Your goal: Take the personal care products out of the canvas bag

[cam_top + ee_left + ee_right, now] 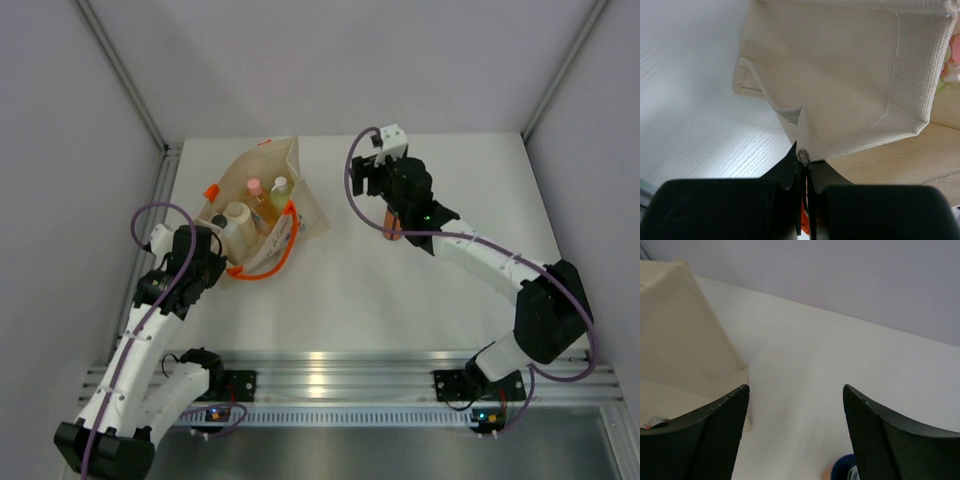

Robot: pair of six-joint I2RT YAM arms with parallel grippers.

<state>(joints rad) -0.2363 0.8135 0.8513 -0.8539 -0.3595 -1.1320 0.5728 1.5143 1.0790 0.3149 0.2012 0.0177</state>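
The beige canvas bag (pixel 300 205) stands open at the table's back left, with orange handles (pixel 285 248). Inside show a cream squat bottle (pixel 237 215), a peach bottle with a pink cap (pixel 254 187), a yellow-green one with a white cap (pixel 281 186) and a dark cap (pixel 218 221). My left gripper (pixel 218 252) (pixel 804 159) is shut on the canvas bag's rim (pixel 840 90). My right gripper (pixel 393 216) (pixel 795 387) is open over the table right of the canvas bag (pixel 680 345). The orange bottle (pixel 391 235) is below it; its dark-blue top (pixel 844 467) shows low between the fingers.
Grey walls close the table at the back and both sides. A metal rail (pixel 330 375) runs along the near edge between the arm bases. White tabletop (pixel 470 190) lies right of the right gripper.
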